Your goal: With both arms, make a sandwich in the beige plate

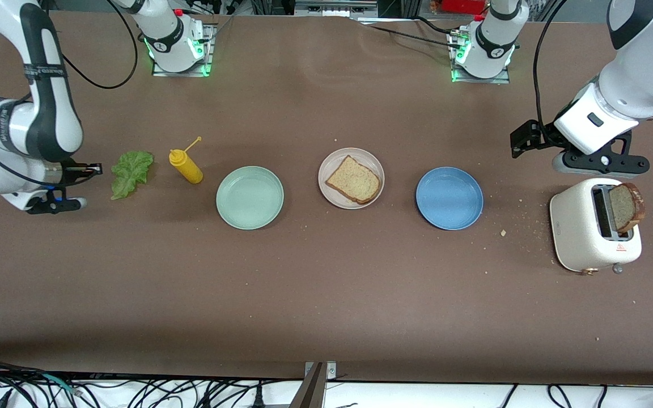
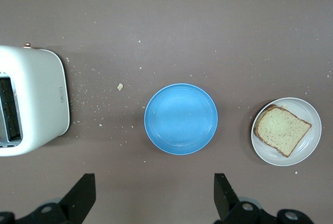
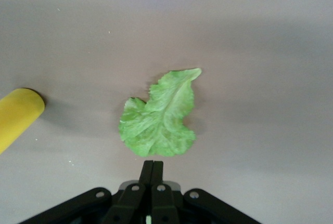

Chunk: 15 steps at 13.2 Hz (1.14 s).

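Observation:
One tan bread slice (image 1: 353, 180) lies on the beige plate (image 1: 332, 161) mid-table; the left wrist view shows this slice (image 2: 281, 130) and plate (image 2: 312, 142) too. A second slice (image 1: 626, 207) stands in the white toaster (image 1: 579, 226). The green lettuce leaf (image 1: 131, 171) lies flat on the table toward the right arm's end. My right gripper (image 1: 98, 168) is shut and empty, its tips just short of the leaf (image 3: 158, 115); its own view shows the right gripper (image 3: 154, 165) with fingers pressed together. My left gripper (image 1: 600, 164) hangs open and empty beside the toaster, its fingers (image 2: 83, 195) wide apart.
A yellow squeeze bottle (image 1: 186, 166) stands between the lettuce and a mint green plate (image 1: 250, 197). A blue plate (image 1: 449, 198) lies between the beige plate and the toaster. Crumbs dot the table around the toaster (image 2: 41, 104).

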Each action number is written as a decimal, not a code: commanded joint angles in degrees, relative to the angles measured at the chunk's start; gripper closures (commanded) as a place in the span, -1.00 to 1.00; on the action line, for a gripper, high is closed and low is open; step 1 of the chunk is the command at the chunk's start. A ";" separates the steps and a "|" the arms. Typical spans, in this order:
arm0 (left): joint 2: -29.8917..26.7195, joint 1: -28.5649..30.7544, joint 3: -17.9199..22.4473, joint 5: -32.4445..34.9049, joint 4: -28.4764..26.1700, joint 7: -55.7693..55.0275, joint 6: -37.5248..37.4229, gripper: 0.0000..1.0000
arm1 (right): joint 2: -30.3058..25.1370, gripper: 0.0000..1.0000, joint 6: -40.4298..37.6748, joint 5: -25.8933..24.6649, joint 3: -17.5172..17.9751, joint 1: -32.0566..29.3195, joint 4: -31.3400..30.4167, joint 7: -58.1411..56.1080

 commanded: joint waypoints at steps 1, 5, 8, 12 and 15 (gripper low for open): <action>0.44 0.11 -0.27 1.35 1.47 -0.30 -1.01 -1.00 | -0.53 0.04 5.24 -1.10 3.16 -0.84 -4.74 3.85; 0.44 0.11 -0.27 1.35 1.47 -0.30 -1.01 -1.00 | -0.62 -0.99 14.13 -1.10 3.43 -0.85 -11.77 4.48; 0.44 0.11 -0.18 1.35 1.47 -0.30 -0.92 -1.00 | -0.62 -0.99 19.40 -1.10 3.35 -0.85 -16.17 4.39; 0.44 0.11 -0.18 1.35 1.47 -0.30 -1.01 -1.00 | 0.35 -0.99 22.92 -1.10 3.35 -0.85 -18.81 4.48; 0.44 0.11 -0.09 1.35 1.47 -0.12 -1.01 -1.00 | 1.22 -0.98 24.07 -1.10 3.34 -1.02 -19.52 4.48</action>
